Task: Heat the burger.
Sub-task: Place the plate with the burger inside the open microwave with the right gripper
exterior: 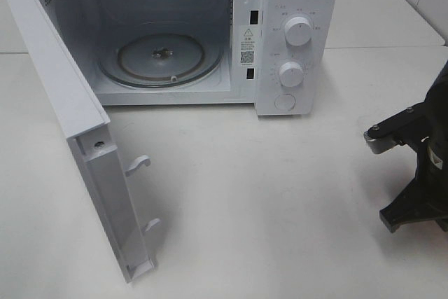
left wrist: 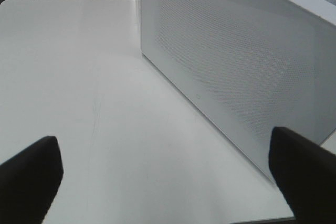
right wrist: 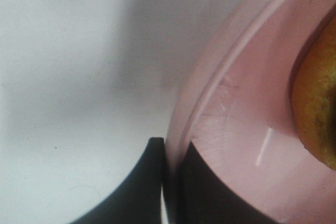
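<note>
The burger (right wrist: pixel 317 98) shows only in the right wrist view, as a golden-brown edge sitting on a pink plate (right wrist: pixel 247 108). My right gripper (right wrist: pixel 170 148) is shut on that plate's rim, one black finger outside it and one inside. In the exterior view only the right arm (exterior: pixel 420 166) and a sliver of the plate show at the right edge; the burger lies outside that frame. My left gripper (left wrist: pixel 165 156) is open with nothing between its fingers, close to the perforated outer face of the microwave door (left wrist: pixel 236 61).
A white microwave (exterior: pixel 294 33) stands at the back of the white table (exterior: pixel 280 201). Its door (exterior: pixel 63 89) is swung wide open to the left. Inside sits a bare glass turntable (exterior: pixel 161 57). Two knobs are on the right panel.
</note>
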Available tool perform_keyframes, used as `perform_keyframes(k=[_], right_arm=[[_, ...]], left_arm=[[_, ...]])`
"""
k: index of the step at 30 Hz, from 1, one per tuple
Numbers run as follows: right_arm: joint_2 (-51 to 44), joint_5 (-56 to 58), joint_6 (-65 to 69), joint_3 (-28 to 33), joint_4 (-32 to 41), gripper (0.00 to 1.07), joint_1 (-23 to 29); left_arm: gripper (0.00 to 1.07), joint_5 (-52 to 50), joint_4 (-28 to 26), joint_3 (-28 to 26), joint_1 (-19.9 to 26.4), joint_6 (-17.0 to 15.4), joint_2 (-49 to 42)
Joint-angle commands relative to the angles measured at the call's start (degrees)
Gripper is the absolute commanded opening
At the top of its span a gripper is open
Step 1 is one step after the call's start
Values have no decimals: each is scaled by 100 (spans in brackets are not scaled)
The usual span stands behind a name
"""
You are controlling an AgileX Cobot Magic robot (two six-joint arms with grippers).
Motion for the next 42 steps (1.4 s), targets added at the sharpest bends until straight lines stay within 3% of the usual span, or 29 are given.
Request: perform_keyframes(k=[1, 9, 22, 42], right_arm=[[-103, 367, 86, 23, -252, 0, 74], [-390, 584, 86, 23, -309, 0, 625], [-974, 980, -69, 23, -327, 0, 1094], [-1232, 1215, -510, 23, -327, 0, 2647]], left_arm=[[100, -34, -6, 0, -6, -23, -92], [100, -34, -6, 0, -6, -23, -92], [100, -34, -6, 0, -6, -23, -92], [100, -34, -6, 0, -6, -23, -92]])
